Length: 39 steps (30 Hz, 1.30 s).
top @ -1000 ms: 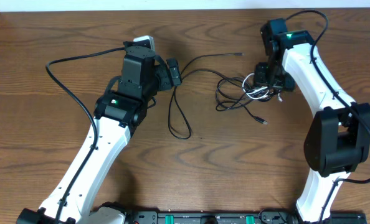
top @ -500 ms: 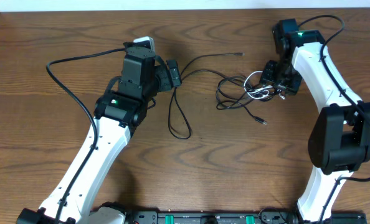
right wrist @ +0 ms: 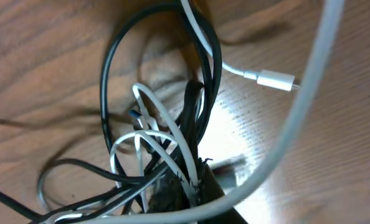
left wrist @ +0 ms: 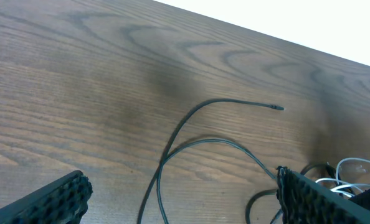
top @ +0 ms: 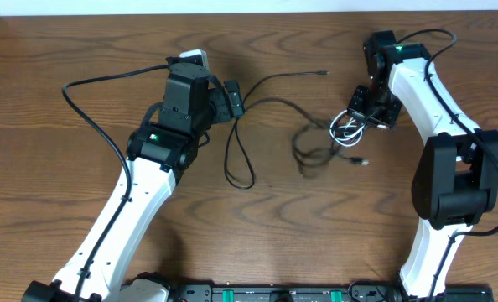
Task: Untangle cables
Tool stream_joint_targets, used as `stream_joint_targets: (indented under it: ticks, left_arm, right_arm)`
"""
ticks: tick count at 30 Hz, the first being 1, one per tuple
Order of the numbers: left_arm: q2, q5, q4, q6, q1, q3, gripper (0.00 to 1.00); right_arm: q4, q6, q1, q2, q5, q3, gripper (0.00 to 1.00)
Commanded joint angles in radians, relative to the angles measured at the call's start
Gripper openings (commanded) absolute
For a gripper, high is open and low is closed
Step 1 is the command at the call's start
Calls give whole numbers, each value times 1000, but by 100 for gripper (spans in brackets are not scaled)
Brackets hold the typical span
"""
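The cables lie right of centre. My right gripper [top: 365,113] is shut on the white cable [top: 343,127] and on black strands bunched with it, holding them just off the wood. In the right wrist view the gripper [right wrist: 194,182] pinches the white cable [right wrist: 172,140] beside a black cable [right wrist: 107,74], and a white plug [right wrist: 276,79] lies beyond. A loose black tangle [top: 304,151] trails left of the grip. A long black cable [top: 323,74] runs to my left gripper [top: 228,94], which is open. That black cable [left wrist: 157,180] passes on the table between its fingers [left wrist: 51,199].
The thick black arm cable [top: 90,105] loops across the table's left side. The table's far edge [top: 249,12] runs along the top. Both arm bases stand at the near edge, with the right arm [top: 450,180] down the right side.
My right gripper has shut on the white cable. The bundle is now in its grip, and the black tangle has pulled thinner. The left arm has not moved.
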Motion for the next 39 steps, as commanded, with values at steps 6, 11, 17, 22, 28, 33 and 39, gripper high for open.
stream_joint_targets:
  ticks: [6, 11, 17, 22, 28, 33, 39]
  left_arm:
    - [-5, 6, -2, 17, 5, 18, 97]
    - [-5, 193, 9, 18, 4, 18, 97]
    - [-5, 547, 97, 69, -30, 18, 97]
    - [21, 614, 137, 57, -72, 18, 97]
    - [129, 769, 289, 38, -95, 18, 97]
    - [205, 786, 380, -17, -108, 18, 97]
    - [235, 714, 409, -18, -127, 18, 96]
  right_arm:
    - [-84, -268, 16, -115, -101, 202, 1]
    - [-152, -343, 40, -193, -164, 293, 1]
    - [-169, -332, 47, -220, -186, 293, 1]
    - [-159, -347, 48, -218, -245, 293, 1]
    - [-173, -394, 48, -219, -305, 293, 1]
    - [-209, -449, 48, -219, -348, 293, 1]
    - [-245, -499, 48, -228, -433, 293, 1]
